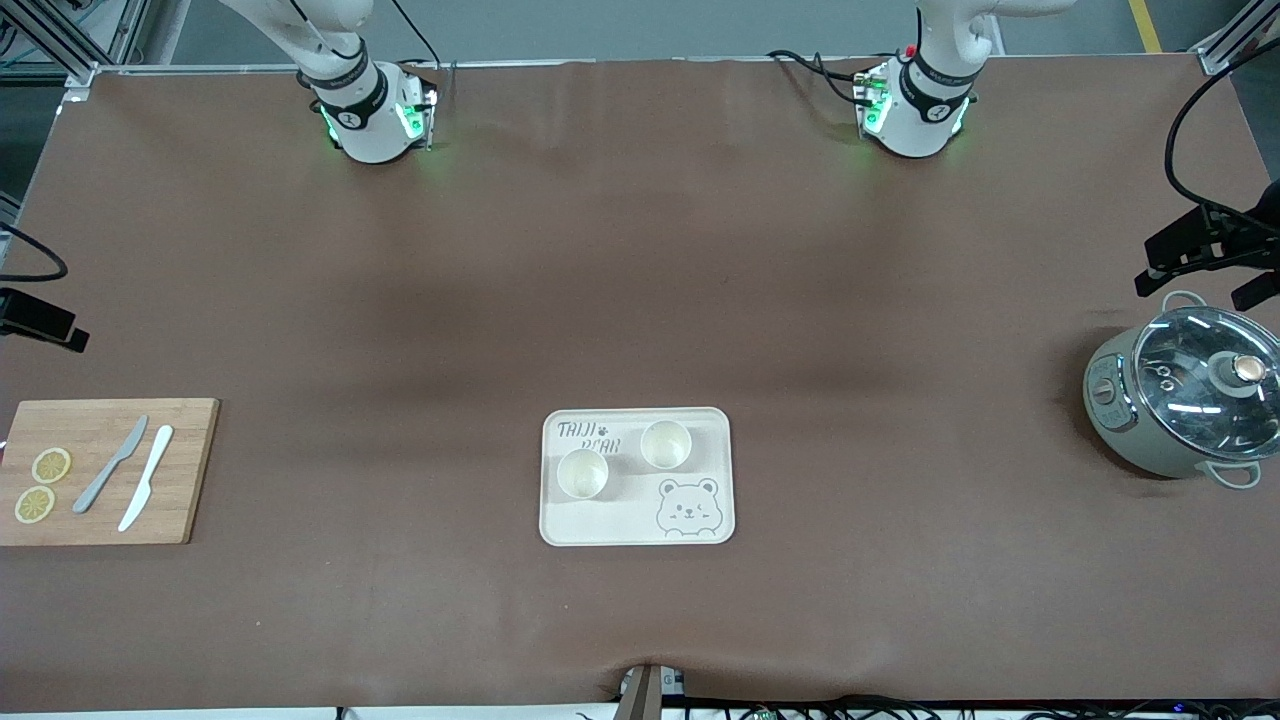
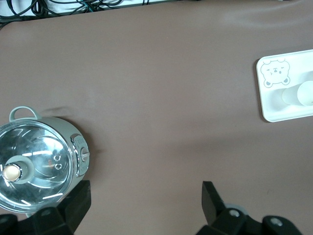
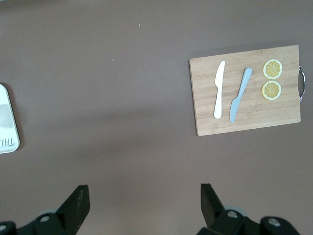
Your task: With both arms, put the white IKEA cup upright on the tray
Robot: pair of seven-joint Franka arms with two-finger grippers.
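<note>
The cream tray point(image 1: 640, 528) with the bear drawing lies near the table's middle, toward the front camera. Two white cups point(image 1: 583, 473) point(image 1: 666, 444) stand upright on it, mouths up. In the left wrist view the tray point(image 2: 274, 105) shows with one cup point(image 2: 299, 94) at the picture's edge. The right wrist view shows only a corner of the tray point(image 3: 6, 122). My left gripper point(image 2: 145, 196) is open and empty, high over bare table beside the pot. My right gripper point(image 3: 143, 196) is open and empty, high over bare table between tray and cutting board. Both hands show in the front view.
A grey-green pot with a glass lid point(image 1: 1185, 400) stands at the left arm's end. A wooden cutting board point(image 1: 100, 470) with two knives and two lemon slices lies at the right arm's end. My black grippers point(image 1: 1200, 245) jut in at both table ends.
</note>
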